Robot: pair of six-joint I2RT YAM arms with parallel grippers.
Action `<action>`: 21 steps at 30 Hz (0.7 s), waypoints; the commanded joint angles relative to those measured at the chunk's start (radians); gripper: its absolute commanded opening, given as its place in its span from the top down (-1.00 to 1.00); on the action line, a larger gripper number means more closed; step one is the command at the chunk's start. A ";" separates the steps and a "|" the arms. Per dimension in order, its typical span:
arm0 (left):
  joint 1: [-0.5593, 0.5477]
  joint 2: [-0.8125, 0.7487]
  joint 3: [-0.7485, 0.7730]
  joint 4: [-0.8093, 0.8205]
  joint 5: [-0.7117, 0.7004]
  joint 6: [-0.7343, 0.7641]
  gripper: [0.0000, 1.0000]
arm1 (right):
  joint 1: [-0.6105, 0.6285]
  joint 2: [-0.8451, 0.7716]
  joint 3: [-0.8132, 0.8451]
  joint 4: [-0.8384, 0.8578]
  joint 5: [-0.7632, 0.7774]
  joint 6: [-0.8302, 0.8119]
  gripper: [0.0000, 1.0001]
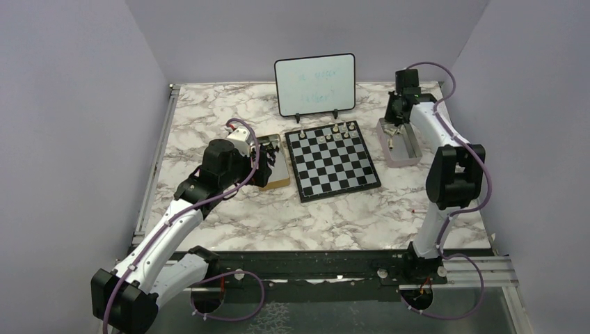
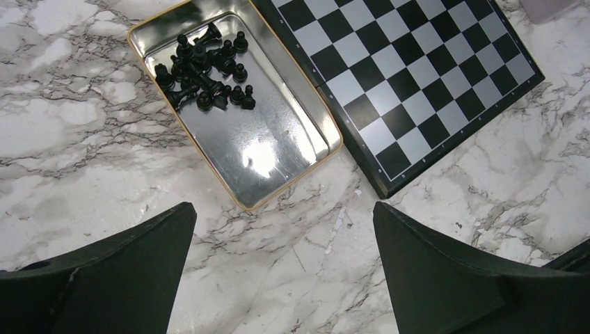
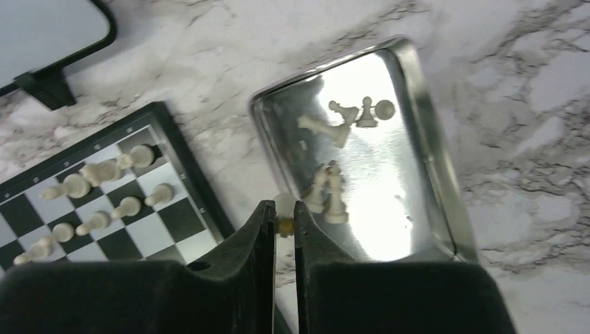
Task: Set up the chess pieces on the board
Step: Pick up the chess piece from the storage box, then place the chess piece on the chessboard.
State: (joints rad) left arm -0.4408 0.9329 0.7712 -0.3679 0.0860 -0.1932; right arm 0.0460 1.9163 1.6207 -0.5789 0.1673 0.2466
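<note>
The board (image 1: 332, 162) lies mid-table and also shows in the left wrist view (image 2: 410, 76) and the right wrist view (image 3: 104, 209). Several white chess pieces (image 3: 104, 174) stand on its far right corner. More white pieces (image 3: 334, 188) lie in a silver tin (image 3: 424, 139) right of the board. My right gripper (image 3: 282, 212) is shut on a white piece (image 3: 284, 205) above the tin's left rim. My left gripper (image 2: 285, 209) is open and empty at the tin of black pieces. The black set (image 2: 205, 69) lies piled in a gold-rimmed tin (image 2: 278, 146) left of the board.
A white black-framed whiteboard (image 1: 314, 84) stands on feet behind the board. The marble table top (image 1: 334, 216) ends at metal rails on the left and near sides. Purple walls close in on three sides.
</note>
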 commanded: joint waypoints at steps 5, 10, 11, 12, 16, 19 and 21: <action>-0.004 -0.021 -0.003 0.009 0.006 0.006 -0.98 | 0.163 0.005 0.073 -0.048 -0.017 0.032 0.69; -0.004 -0.020 -0.001 0.009 -0.003 0.006 -0.98 | 0.269 0.062 0.149 -0.063 -0.007 0.049 0.69; -0.004 -0.021 -0.002 0.009 -0.004 0.006 -0.98 | 0.290 0.076 0.167 -0.066 -0.009 0.052 0.69; -0.004 -0.021 -0.003 0.010 -0.003 0.006 -0.98 | 0.310 0.091 0.187 -0.070 -0.007 0.054 0.69; -0.004 -0.022 -0.001 0.009 -0.003 0.008 -0.98 | 0.397 0.165 0.303 -0.108 0.016 0.053 0.69; -0.004 -0.019 -0.001 0.010 -0.002 0.009 -0.98 | 0.457 0.229 0.390 -0.128 0.025 0.053 0.69; -0.004 -0.017 -0.001 0.010 -0.003 0.009 -0.98 | 0.490 0.268 0.457 -0.139 0.030 0.053 0.69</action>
State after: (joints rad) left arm -0.4408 0.9310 0.7712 -0.3679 0.0856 -0.1928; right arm 0.4713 2.1151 1.9606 -0.6621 0.1699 0.2890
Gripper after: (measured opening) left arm 0.990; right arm 0.158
